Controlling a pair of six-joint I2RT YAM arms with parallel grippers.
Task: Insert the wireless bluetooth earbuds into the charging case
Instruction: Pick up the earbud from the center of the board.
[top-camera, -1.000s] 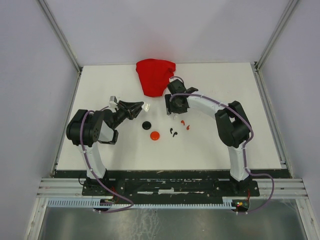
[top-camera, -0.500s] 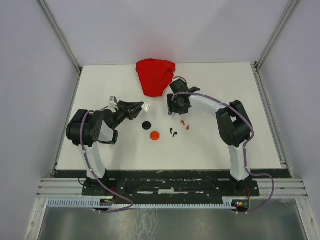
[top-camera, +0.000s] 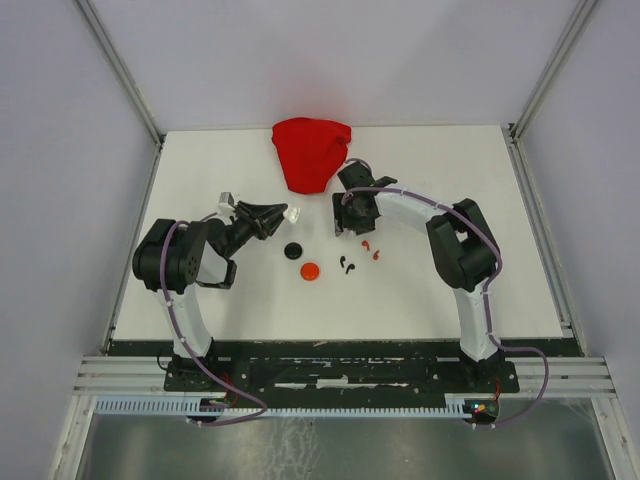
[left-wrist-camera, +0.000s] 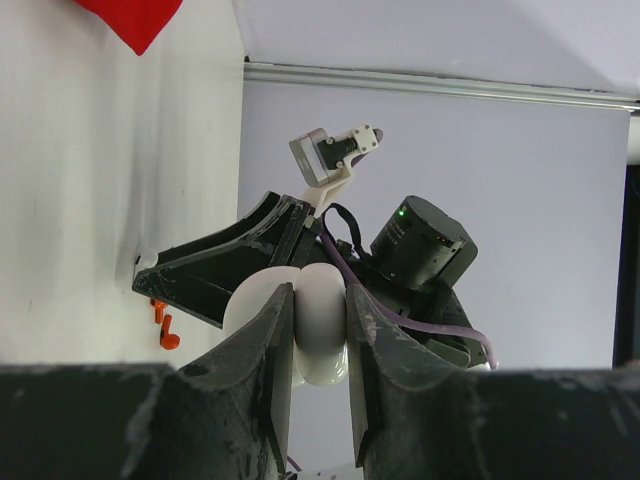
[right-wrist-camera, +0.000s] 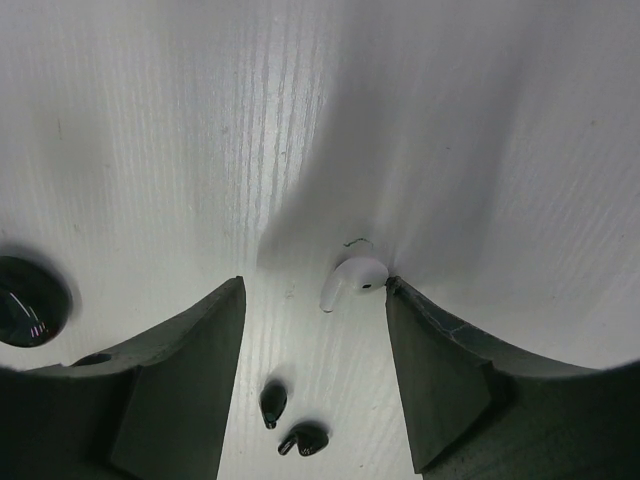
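Right gripper (right-wrist-camera: 315, 290) hangs low over the table (top-camera: 450, 290), jaws parted and holding nothing. One white earbud (right-wrist-camera: 355, 275) lies between them, just beside the right finger. Left gripper (left-wrist-camera: 320, 292), arm folded and raised, is clamped on a white rounded case (left-wrist-camera: 322, 350). Two black earbuds (top-camera: 346, 265) and two red earbuds (top-camera: 371, 249) lie nearby. One black disc case (top-camera: 293, 250), one red disc case (top-camera: 310, 271) — and a red cloth (top-camera: 311, 152) beyond.

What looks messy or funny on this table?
Loose on the white table, not put away, lie two tiny stemmed black earbuds, two red earbuds, and a white earbud inside the open right gripper. A crumpled red cloth sits bunched at the far edge. Nothing looks broken.
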